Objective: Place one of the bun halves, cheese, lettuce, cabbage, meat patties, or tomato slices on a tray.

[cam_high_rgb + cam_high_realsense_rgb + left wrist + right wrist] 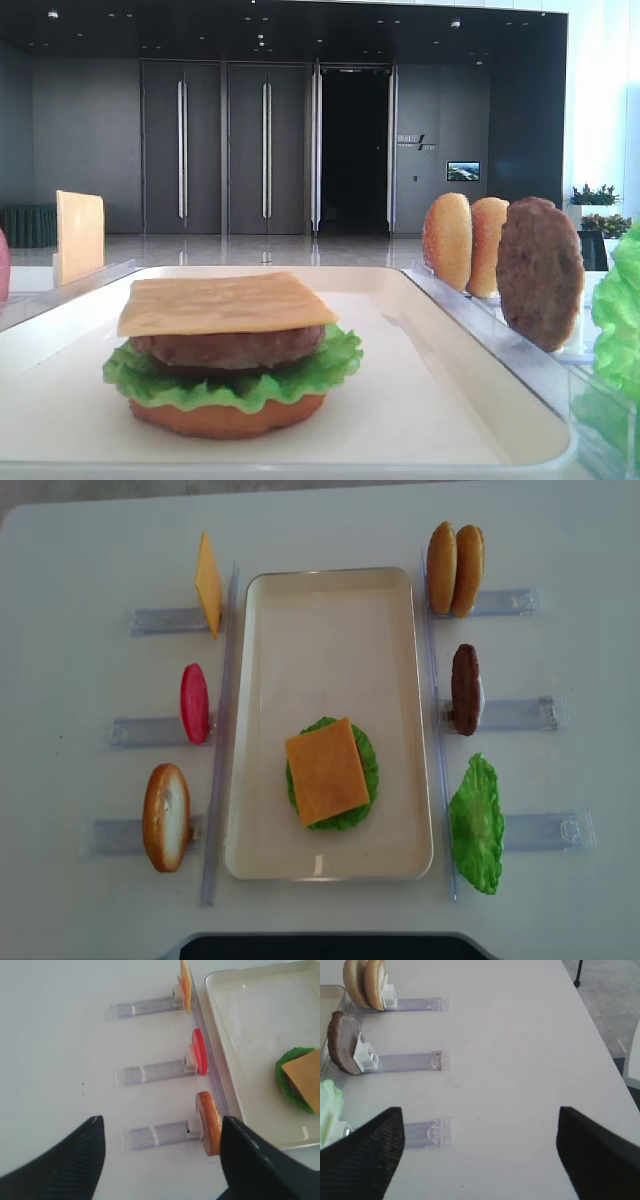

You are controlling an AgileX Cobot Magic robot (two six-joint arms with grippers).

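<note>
**Both grippers spread above the bench, burger stack on the tray**

Between the left fingers [60, 1160], which are spread wide and hold nothing, lies bare white bench [55, 1035] with a clear plastic holder [157, 1135]. At the end of this holder, just beside the right-hand finger, one bun half [210, 1122] stands on its edge. Further from the fingers stand a red tomato slice [200, 1051] and a spare cheese slice [185, 982], each upright in its own holder. The left arm hangs above the bench, looking down, and touches nothing.

The right fingers [365, 1155] are also wide apart and empty. Beyond them a meat patty [342, 1042] and two bun halves [367, 982] stand upright in holders, and a green lettuce leaf [330, 1110] is just beside the left-hand finger.

On the tray [330, 610] a stack is built: bun at the bottom, then lettuce [235, 375], then a patty [225, 345], and the cheese [327, 770] flat on top. The low front view shows these layers from the side. The top view shows only cheese and a green rim, but gives the whole layout. Neither arm appears in either exterior view.
</note>
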